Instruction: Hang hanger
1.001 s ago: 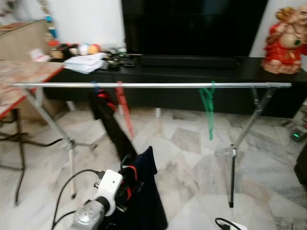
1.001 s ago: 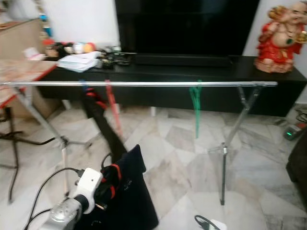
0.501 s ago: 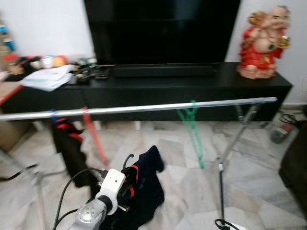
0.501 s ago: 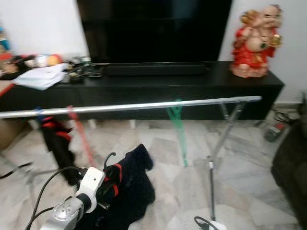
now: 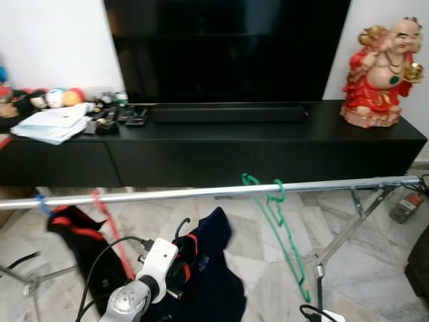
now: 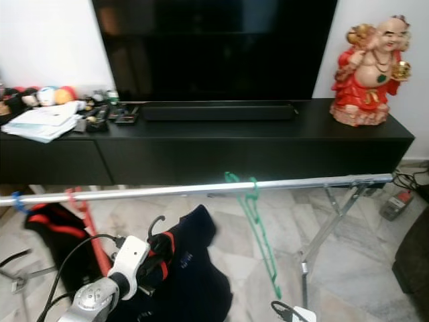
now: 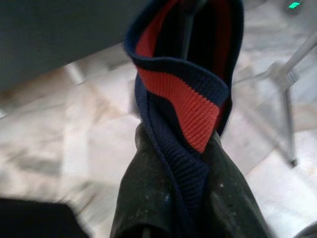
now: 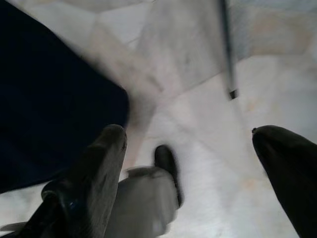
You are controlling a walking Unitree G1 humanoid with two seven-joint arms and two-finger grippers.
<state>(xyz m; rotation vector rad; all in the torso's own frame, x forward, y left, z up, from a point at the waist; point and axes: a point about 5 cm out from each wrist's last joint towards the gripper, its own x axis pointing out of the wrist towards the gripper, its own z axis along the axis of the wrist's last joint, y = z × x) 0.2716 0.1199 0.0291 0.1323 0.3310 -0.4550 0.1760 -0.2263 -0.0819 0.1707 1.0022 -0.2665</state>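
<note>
2 grippers show here. The left gripper (image 7: 198, 198) is clamped on a navy garment with a red-lined collar (image 7: 190, 106), which sits on a black hanger (image 5: 179, 227) whose hook pokes up just above the collar. The hanger and garment are held low, in front of and below the silver rail (image 5: 201, 193), apart from it, between a red hanger (image 5: 110, 228) and a green hanger (image 5: 285, 231). The left arm (image 5: 144, 285) rises from the bottom edge of the head views, a black cable looping beside it.

On the rail, the green hanger hangs empty and tilted, and the red one slants down near a black garment with red trim (image 5: 80, 235), which hangs from a blue hook (image 5: 42, 203) at the rail's left end.

The right gripper (image 8: 193, 153) hangs over the marble floor (image 8: 198, 59), its fingers (image 8: 99, 163) spread wide with nothing between them.

Behind the rail stands a long black bench (image 5: 268, 137) carrying a dark TV (image 5: 228, 47), a red figurine (image 5: 382, 74) and a pile of papers (image 5: 50, 124).
</note>
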